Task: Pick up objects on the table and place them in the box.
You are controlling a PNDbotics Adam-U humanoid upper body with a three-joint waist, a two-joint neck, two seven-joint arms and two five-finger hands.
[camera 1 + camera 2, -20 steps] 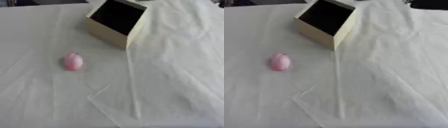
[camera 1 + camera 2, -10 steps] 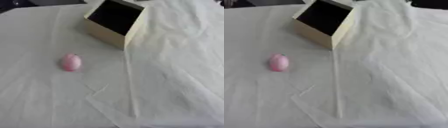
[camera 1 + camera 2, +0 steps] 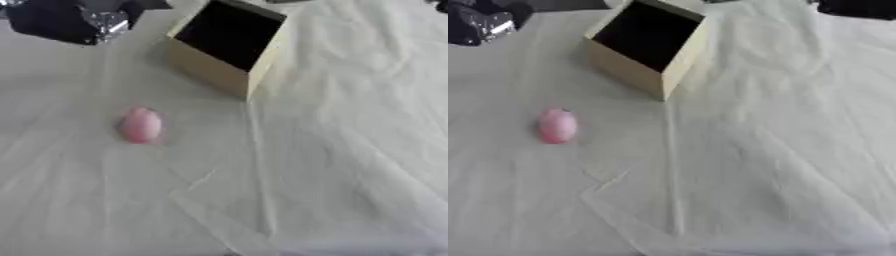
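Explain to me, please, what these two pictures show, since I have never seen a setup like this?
Both pictures come from one stereo camera in a humanoid robot's head, looking down at its work table; they show the same moment from its left and right eye. A white cloth covers the table. On it lies a small pink egg-shaped object, and farther back stands an open beige box with a dark inside. The job is to put the object into the box. The black and silver shape at the top left is the robot's left hand coming in; its fingers cannot be made out. It holds nothing that I can see. The right hand is not clearly visible.
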